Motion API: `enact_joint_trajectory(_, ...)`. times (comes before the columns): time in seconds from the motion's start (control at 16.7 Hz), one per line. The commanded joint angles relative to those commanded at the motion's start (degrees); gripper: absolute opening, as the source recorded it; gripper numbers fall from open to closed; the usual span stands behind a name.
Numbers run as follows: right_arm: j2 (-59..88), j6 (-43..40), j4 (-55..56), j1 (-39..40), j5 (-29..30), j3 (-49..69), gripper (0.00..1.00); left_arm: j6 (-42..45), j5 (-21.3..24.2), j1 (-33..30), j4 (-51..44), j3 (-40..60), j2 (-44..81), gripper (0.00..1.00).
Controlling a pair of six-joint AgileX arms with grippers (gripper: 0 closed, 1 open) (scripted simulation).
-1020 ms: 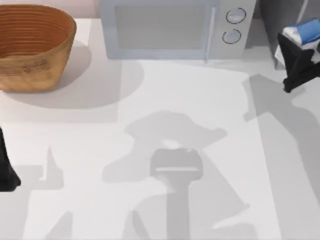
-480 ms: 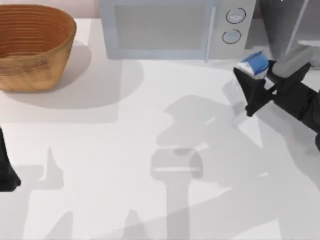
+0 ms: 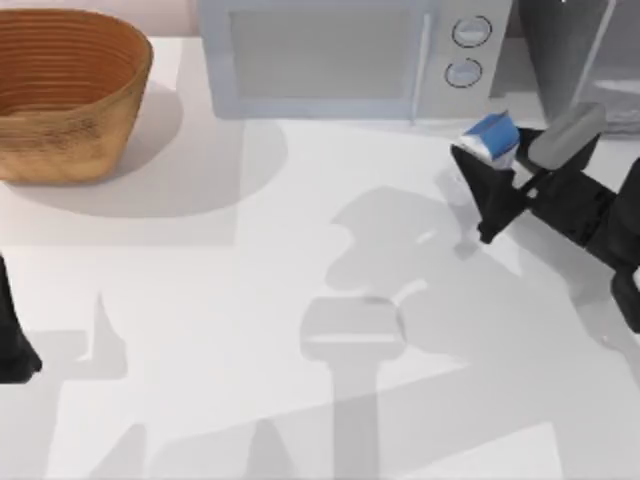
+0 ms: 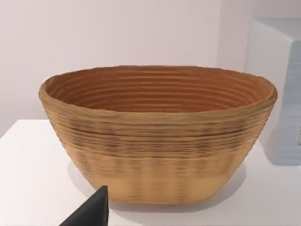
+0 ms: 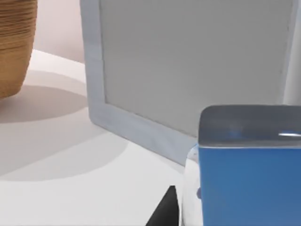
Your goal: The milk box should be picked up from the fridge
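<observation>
The right claw [image 3: 478, 190] hangs over the right side of the white desk [image 3: 300, 250], just in front of the microwave [image 3: 350, 55], and it grips the milk box [image 3: 490, 138] between its black fingers [image 3: 470, 170]. The box is tilted in the top view, blue face up, with much of its white body hidden behind the fingers and the grey wrist block. It is outside the fridge [image 3: 585, 50], which stands in the far right corner and is cut off by the frame, so little more than its dark wall and pale door frame can be seen. In the right wrist view the milk box [image 5: 244, 174] fills the near corner as a blue face with a grey top edge, its sides cut off; its cap cannot be made out. A black finger tip [image 5: 164, 212] pokes in beside it, and the microwave [image 5: 188, 70] door stands behind.

The left arm [image 3: 12, 330] sits parked at the left edge of the desk, mostly out of frame; whether the left claw is open or closed cannot be told. A single dark finger tip [image 4: 91, 212] shows in the left wrist view, in front of the woven basket [image 4: 157, 134]. The basket [image 3: 65, 90] stands in the far left corner, its rim partly cropped from above.
</observation>
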Motion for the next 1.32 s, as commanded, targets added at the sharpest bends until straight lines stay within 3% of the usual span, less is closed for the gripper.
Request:
enact_joint_trajectory(0.6,7.5,2.5,-4.9,1.5,3.5,8.9,0.0,0.0,0.0,0.0,0.0,0.0,0.0,1.0)
enact_joint_trajectory(1.08,9.1,-0.2,-5.8,4.9,5.0,14.7,0.0,0.0,0.0,0.0,0.0,0.0,0.0,1.0)
enact_joint_trajectory(1.32,9.1,-0.2,-5.8,4.9,5.0,14.7,0.3,0.0,0.0,0.0,0.0,0.0,0.0,1.0)
